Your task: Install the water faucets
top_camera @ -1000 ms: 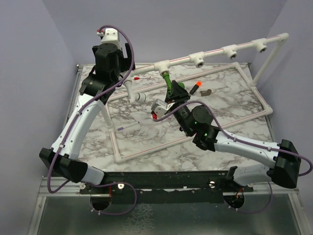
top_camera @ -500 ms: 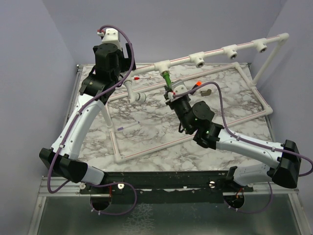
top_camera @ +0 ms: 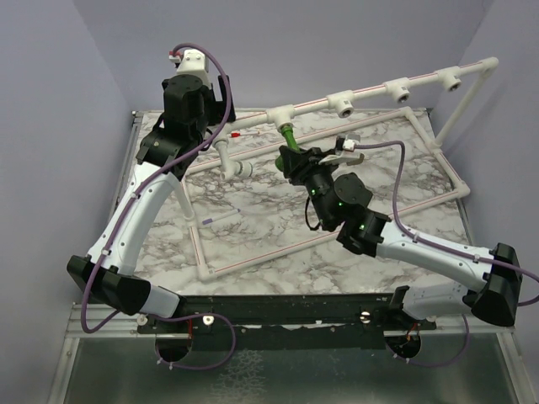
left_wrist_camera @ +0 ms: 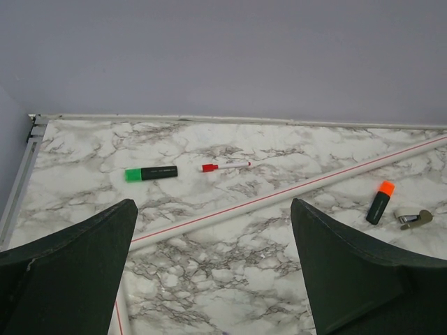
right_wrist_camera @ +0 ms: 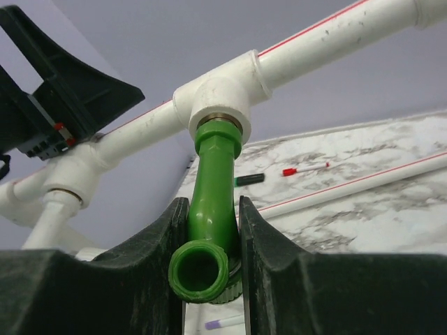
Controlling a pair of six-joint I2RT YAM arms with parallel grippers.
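- At the second tee socket [right_wrist_camera: 220, 94] from the left on the raised pipe rail [top_camera: 370, 89]: one green faucet [right_wrist_camera: 211, 188]. Its upper end is seated in the socket's mouth, its body runs down from there, and its round open end faces your right wrist camera.
- Your right tool [right_wrist_camera: 211, 216]: closed partway onto the faucet's body, one finger pressed against each side.
- Your left tool [left_wrist_camera: 213, 206]: jaws spread wide with nothing between them. It is raised over the far left of the counter [left_wrist_camera: 230, 279], well apart from the faucet.
- Further right along the rail: three more tee sockets [top_camera: 344, 105], mouths facing outward.
- Far side of the counter: green highlighter [left_wrist_camera: 150, 173] and red pen [left_wrist_camera: 225, 167], lying flat, near each other.
- Right of those: orange-capped marker [left_wrist_camera: 380, 202], with a small metal clip [left_wrist_camera: 413, 218] just beside it.
- Between these two groups: low striped pipe [left_wrist_camera: 279, 195], lying across the counter.
- Near left of the counter: purple-tipped pen [top_camera: 215, 218], lying alone.
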